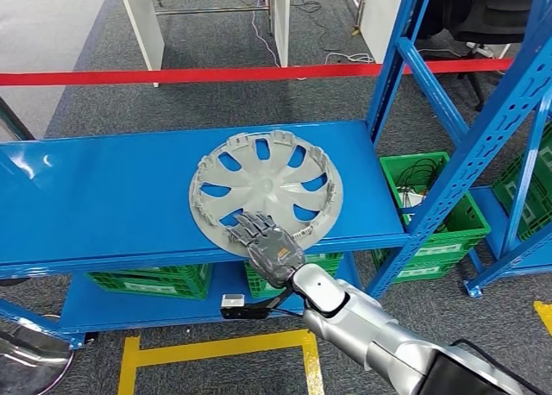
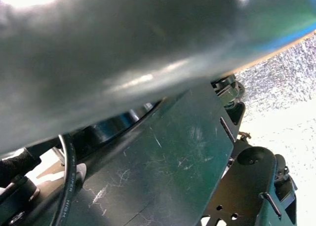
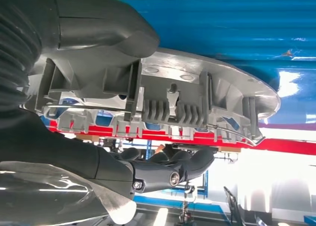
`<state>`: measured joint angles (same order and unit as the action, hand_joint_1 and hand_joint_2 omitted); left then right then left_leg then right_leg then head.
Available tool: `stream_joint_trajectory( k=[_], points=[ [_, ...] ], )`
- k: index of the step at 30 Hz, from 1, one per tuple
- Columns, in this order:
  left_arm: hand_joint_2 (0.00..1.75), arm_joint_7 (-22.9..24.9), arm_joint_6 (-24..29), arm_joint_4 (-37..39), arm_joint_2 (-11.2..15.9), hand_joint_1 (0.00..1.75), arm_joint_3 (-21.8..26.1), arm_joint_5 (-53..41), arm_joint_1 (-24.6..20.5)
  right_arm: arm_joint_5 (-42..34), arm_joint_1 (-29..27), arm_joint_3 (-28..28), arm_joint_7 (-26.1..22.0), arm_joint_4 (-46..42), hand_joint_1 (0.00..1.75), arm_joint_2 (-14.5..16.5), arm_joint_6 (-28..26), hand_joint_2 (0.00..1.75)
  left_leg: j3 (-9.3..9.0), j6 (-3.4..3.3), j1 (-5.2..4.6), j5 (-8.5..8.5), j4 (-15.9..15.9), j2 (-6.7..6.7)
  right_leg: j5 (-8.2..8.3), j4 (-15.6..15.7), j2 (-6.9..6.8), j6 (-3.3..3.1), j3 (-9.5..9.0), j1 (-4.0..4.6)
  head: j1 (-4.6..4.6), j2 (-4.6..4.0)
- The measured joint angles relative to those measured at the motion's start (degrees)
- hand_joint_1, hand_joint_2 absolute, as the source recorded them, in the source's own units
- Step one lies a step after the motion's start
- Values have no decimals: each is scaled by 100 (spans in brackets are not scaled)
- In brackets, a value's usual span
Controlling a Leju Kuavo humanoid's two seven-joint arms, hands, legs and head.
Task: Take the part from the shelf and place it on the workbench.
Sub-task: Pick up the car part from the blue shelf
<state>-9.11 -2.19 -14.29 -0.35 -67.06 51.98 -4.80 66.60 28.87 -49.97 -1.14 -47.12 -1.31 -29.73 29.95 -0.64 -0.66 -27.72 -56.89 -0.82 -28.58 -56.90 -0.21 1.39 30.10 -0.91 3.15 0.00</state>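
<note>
A grey plastic wheel cover (image 1: 266,184) lies flat, clip side up, on the blue shelf board (image 1: 117,188), with its near rim over the front edge. My right hand (image 1: 266,244) reaches in from below right and holds that near rim, its fingers lying on top. In the right wrist view the thick thumb (image 3: 111,33) presses the cover's smooth face, the dark fingers (image 3: 175,169) close on the clip side, and the rim (image 3: 186,102) sits between them.
Blue shelf uprights (image 1: 397,59) and a slanted brace (image 1: 494,128) stand to the right of the cover. Green crates (image 1: 156,280) sit on the lower board, another crate (image 1: 433,214) to the right. Red tape (image 1: 195,74) runs behind; yellow floor marking (image 1: 215,347) lies in front.
</note>
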Motion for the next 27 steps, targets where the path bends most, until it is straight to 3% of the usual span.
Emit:
stream_joint_trajectory(
  k=[27],
  points=[
    [0,0,-4,0,-2,0,21,15,22,-57,64,6,81,134,0,57,323,175,3,-4,0,4,-1,0,5,0,0,3,1,0,-1,0]
  ],
)
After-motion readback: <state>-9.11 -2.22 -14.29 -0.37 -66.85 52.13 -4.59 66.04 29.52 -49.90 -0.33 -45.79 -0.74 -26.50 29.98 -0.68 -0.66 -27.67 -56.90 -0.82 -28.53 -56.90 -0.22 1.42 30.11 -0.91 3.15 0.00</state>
